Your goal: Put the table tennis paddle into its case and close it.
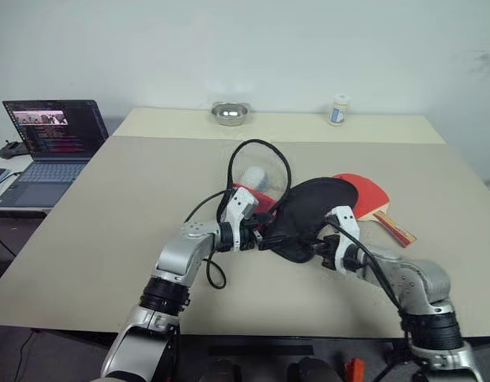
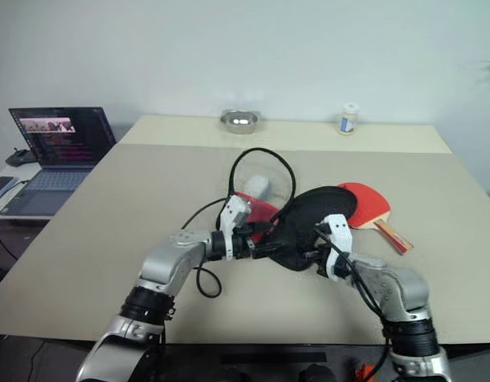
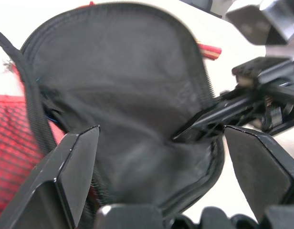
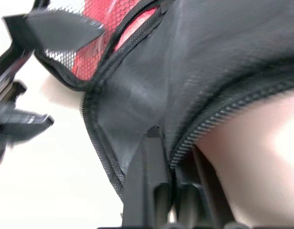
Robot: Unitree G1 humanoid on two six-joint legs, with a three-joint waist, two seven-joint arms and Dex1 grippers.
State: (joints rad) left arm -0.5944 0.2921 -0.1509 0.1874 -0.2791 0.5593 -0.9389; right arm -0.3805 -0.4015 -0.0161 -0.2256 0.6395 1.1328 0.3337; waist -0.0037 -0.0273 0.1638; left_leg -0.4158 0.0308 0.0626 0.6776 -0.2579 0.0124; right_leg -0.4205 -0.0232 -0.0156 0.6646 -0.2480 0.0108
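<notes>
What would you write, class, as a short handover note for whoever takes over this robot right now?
Right gripper: shut on the zipper rim of the soft black fabric case.
Left gripper: open, fingers either side of the case's near edge, not gripping.
Round red rubber-faced paddle with a light wooden handle: on the beige table, partly under the case's far side.
Done: the case's rim is gripped.
Left: put the paddle inside the case, zip shut.
</notes>
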